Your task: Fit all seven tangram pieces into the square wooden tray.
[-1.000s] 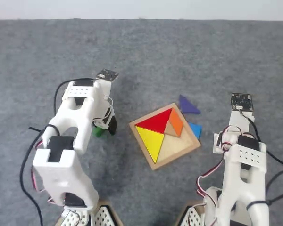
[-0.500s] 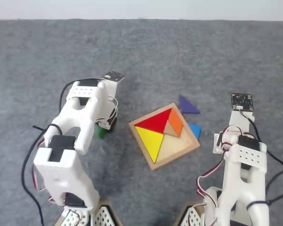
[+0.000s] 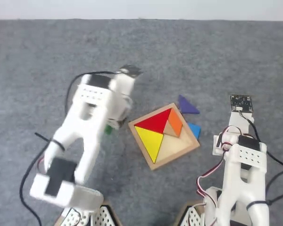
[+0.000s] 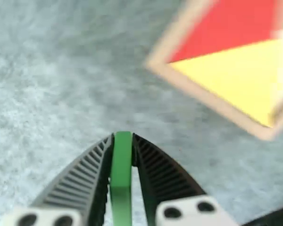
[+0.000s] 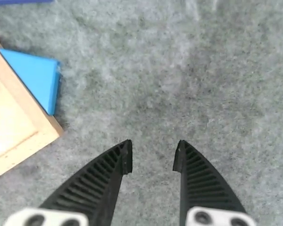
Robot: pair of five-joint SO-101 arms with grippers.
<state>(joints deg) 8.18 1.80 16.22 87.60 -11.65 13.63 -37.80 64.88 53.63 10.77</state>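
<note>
While the square wooden tray [image 3: 177, 157] lies turned like a diamond near the middle of the grey counter [image 3: 47, 52], only part of its floor is filled. A large red triangle [image 3: 155, 121] fills the far-left part and a large yellow triangle [image 3: 151, 141] the near-left part, the two meeting along one edge. A small orange piece [image 3: 176, 123] lies against the far-right rim, beside the red triangle's tip. The near-right part of the tray is bare wood.

Outside the tray, a light blue piece [image 3: 195, 129] lies flat on the counter, touching the right-hand rim; the right wrist view shows it [image 5: 33, 77] pressed along the tray's wooden edge [image 5: 23, 134]. A dark purple triangle [image 3: 187, 105] lies flat just beyond the tray's far corner, slightly to the right.

Left of the tray, a flat green piece [image 4: 121, 174] stands on edge, clamped between the closed fingers of the left gripper [image 4: 122, 139], above the counter and just short of the tray's left corner [image 4: 155, 63]. From above, a bit of green [image 3: 107, 129] shows under the white left arm [image 3: 89, 122].

Well to the right of the tray, the right gripper [image 5: 152, 155] hangs over bare counter, its fingers spread and holding nothing, below the white right arm [image 3: 240, 160].
</note>
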